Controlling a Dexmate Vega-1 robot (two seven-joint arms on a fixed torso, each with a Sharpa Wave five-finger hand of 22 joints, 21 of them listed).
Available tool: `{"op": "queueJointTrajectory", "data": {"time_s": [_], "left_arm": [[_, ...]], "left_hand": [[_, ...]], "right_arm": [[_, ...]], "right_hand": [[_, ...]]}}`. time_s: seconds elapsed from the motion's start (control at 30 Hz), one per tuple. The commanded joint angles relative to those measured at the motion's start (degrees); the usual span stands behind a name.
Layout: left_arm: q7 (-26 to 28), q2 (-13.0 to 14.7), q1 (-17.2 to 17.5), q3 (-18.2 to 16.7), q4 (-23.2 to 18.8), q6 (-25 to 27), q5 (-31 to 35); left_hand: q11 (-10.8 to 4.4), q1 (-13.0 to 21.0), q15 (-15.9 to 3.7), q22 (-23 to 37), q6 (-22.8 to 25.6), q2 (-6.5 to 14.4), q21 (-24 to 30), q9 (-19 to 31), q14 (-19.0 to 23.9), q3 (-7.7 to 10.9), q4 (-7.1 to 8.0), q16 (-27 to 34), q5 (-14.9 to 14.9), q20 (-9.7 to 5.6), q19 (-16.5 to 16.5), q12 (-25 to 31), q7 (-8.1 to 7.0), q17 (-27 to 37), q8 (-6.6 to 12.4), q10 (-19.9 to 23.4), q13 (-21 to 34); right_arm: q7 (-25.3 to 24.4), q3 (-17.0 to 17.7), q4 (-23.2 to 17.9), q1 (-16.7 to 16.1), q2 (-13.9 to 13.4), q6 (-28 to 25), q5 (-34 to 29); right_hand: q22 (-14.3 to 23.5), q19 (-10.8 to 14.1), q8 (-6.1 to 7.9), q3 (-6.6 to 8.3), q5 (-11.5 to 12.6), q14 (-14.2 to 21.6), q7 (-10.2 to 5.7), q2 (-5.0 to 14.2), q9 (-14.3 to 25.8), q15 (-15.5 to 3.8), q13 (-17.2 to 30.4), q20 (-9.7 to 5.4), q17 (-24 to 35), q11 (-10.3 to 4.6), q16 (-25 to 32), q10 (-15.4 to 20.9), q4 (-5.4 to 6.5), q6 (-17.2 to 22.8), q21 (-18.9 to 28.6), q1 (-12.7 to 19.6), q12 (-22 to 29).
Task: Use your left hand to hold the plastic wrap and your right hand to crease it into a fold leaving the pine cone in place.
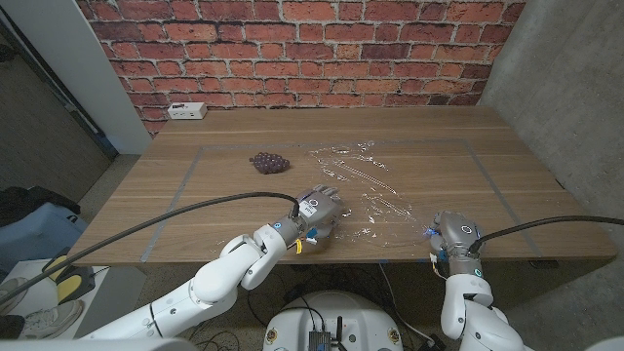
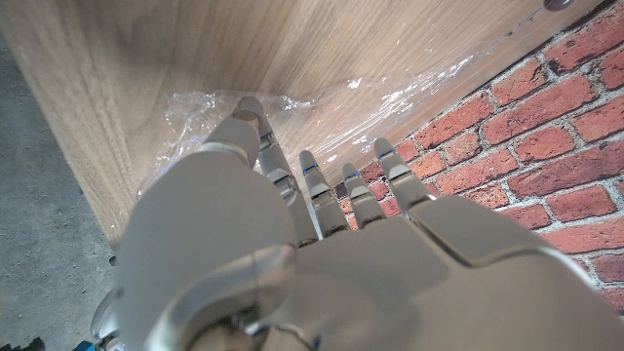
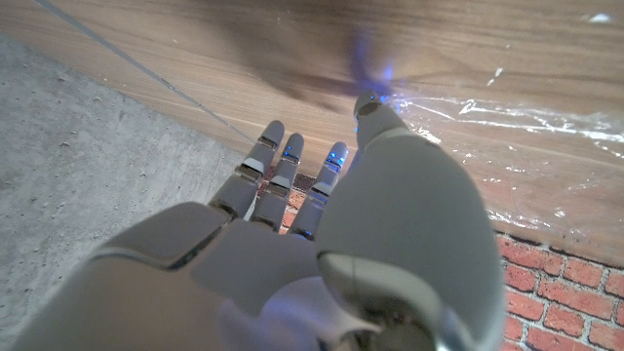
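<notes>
Item 1: white power strip (image 1: 185, 110), far-left corner of tabletop (image 1: 439, 132), against brick wall (image 1: 292, 49).
Item 2: grey tape lines (image 1: 185, 175) marking a rectangle on the wood.
Item 3: pine cone (image 1: 269, 163), dark, left of centre, just beside the wrap's far-left edge; touching or apart can't tell. Nothing btwn it and either hand but bare wood and film.
Item 4: plastic wrap (image 1: 366, 185), clear, crinkled sheet, spread from mid-tabletop down to near edge, right of centre.
Item 5: left hand (image 1: 314, 216), at near edge, centre, on wrap's near-left part. Arm comes in from near-left corner w/ black cable along it. Left wrist view: fingers (image 2: 317, 195) straight, slightly apart, reaching over crumpled film; grip on film can't tell.
Item 6: right hand (image 1: 455, 234), near edge toward right corner, beside wrap's near-right edge. Right wrist view: fingers (image 3: 263, 161) extended, close together, thumb tip at film margin; holds nothing seen.
</notes>
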Motion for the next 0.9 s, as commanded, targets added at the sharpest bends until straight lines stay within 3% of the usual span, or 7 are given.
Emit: {"op": "queueJointTrajectory", "data": {"time_s": [0.03,0.37,0.57,0.63,0.7,0.8,0.9], "left_arm": [[2.6,0.0,1.5,-0.8,-0.3,1.2,-1.5],[4.2,0.2,3.5,-3.0,-1.9,3.0,-5.8],[4.6,0.6,3.7,-4.3,-2.5,2.3,-9.9],[6.3,1.1,3.6,-4.6,-2.0,1.0,-11.1],[5.6,1.5,3.0,-4.2,-1.9,0.8,-10.5],[6.5,1.5,2.6,-4.1,-1.2,-0.3,-11.3],[7.6,2.0,2.4,-4.7,-0.7,-2.3,-14.5]], "left_hand": [[1.01,0.6,-1.83,0.1,-0.1,1.3,-0.2,1.0,0.4,-0.05,0.11,-0.2,-0.1,0.32,0.4,-0.4,2.15,0.2,0.43,-0.1,0.4],[2.61,0.2,0.07,0.5,-8.1,6.8,-0.5,6.7,-1.1,0.01,2.14,0.0,0.1,0.75,-0.3,-1.4,4.53,1.0,1.89,-3.0,1.4],[4.14,-1.0,1.55,0.9,-15.0,8.3,-0.8,12.7,-3.2,3.1,5.24,0.4,0.5,1.23,-1.9,-1.8,6.24,2.3,4.94,-5.9,2.6],[4.14,-1.0,1.45,1.0,-15.5,8.2,-0.8,13.8,-3.2,3.8,5.67,0.6,0.6,1.17,-2.0,-1.5,6.25,2.5,5.85,-5.8,2.8],[3.09,-0.4,0.67,0.9,-11.9,5.5,-0.3,16.5,-1.9,3.17,3.32,0.7,0.6,1.92,-1.2,-0.9,4.57,1.5,10.22,-4.4,3.1],[2.95,-0.2,0.38,0.9,-9.9,4.7,-0.2,16.9,-1.4,2.69,2.32,0.7,0.6,1.83,-0.9,-0.6,4.71,1.1,11.68,-3.7,3.0],[2.73,-6.8,0.24,0.6,-14.1,1.8,-0.4,14.1,-1.0,-1.64,4.22,0.4,-0.4,1.9,-0.9,-0.6,6.33,0.8,8.22,-3.5,2.7]], "right_arm": [[-11.8,10.4,1.8,-7.2,4.4,14.8,8.0],[-16.5,14.3,2.7,-9.7,7.8,20.5,9.8],[-19.2,16.3,3.1,-11.2,9.9,23.6,10.5],[-19.1,16.7,2.8,-11.6,9.9,23.4,10.3],[-19.2,16.6,2.7,-11.6,10.1,22.9,9.9],[-18.9,16.5,2.5,-11.6,10.3,22.4,9.4],[-18.1,16.2,2.2,-11.2,10.0,21.9,9.0]], "right_hand": [[0.3,-0.1,-0.12,-0.58,0.5,0.0,0.26,0.97,0.2,-10.15,0.1,-0.86,0.5,-0.11,0.5,0.6,0.32,-0.5,0.2,-0.8,0.2],[0.4,-0.9,0.09,-0.36,1.2,-1.0,0.23,3.26,2.1,-10.05,0.4,-1.26,0.1,0.58,-0.9,-1.0,1.42,-2.6,0.0,-1.8,-0.8],[0.4,-0.9,0.75,-0.04,1.6,-1.1,1.22,3.92,3.4,-10.08,0.8,-0.93,0.0,2.16,-1.5,-1.5,1.79,-3.2,0.1,-2.1,-1.1],[0.4,-0.9,0.93,-0.02,1.6,-1.0,1.5,3.94,3.6,-10.09,0.8,-0.89,0.0,2.24,-1.5,-1.4,1.81,-3.2,0.2,-2.1,-1.1],[0.4,-0.9,1.06,-0.01,1.7,-1.1,1.57,3.92,3.8,-10.08,0.9,-0.87,0.0,2.21,-1.6,-1.3,1.82,-3.3,0.1,-2.2,-1.0],[0.4,-0.9,1.37,0.01,1.7,-1.1,1.7,3.9,4.2,-10.09,1.0,-0.8,0.0,2.15,-1.6,-0.9,1.82,-3.2,0.2,-2.2,-0.9],[0.4,-0.8,1.8,0.0,1.8,-1.2,1.71,3.74,4.6,-10.12,1.1,-0.66,0.0,1.91,-1.7,-0.7,1.71,-3.0,0.2,-2.2,-0.9]]}}
